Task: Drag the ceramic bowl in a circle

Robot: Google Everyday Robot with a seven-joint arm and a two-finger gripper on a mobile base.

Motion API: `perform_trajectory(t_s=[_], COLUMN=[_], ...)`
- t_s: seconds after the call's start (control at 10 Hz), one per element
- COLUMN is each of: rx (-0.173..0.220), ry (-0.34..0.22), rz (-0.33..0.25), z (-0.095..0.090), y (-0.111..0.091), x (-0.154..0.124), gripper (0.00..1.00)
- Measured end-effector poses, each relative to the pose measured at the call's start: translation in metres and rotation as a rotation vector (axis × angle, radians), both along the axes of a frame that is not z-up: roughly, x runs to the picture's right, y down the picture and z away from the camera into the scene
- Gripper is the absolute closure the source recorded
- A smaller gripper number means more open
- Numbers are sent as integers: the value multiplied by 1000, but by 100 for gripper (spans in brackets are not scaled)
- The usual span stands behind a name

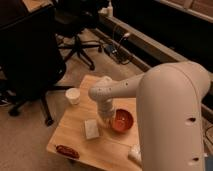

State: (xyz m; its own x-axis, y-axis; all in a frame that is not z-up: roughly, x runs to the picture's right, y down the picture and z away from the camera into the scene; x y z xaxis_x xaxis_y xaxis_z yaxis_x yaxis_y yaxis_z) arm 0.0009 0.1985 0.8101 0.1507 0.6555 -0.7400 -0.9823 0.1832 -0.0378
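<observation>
Camera view: the red-orange bowl [122, 120] sits near the middle of the wooden desk [75, 131]. Bare wood lies between it and the front edge. The hand [106, 116] reaches down at the bowl's left rim; whether it is spread or pinching the rim cannot be told. A pale flat block [91, 128] lies just left of the bowl. A white cup [73, 95] stands near the left edge. A dark red oval object [66, 151] lies at the front corner. The white arm [170, 115] hides the desk's right side.
</observation>
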Motion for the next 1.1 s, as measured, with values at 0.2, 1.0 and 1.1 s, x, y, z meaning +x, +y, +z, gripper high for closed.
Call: perform_trajectory(t_s=[0.2, 1.0, 1.1], rx=[35, 195, 205], ry=[-96, -225, -212], rz=[-8, -100, -102], z=[-4, 78, 88], y=[-15, -117, -125], x=[-49, -111, -106], gripper=[100, 100, 100])
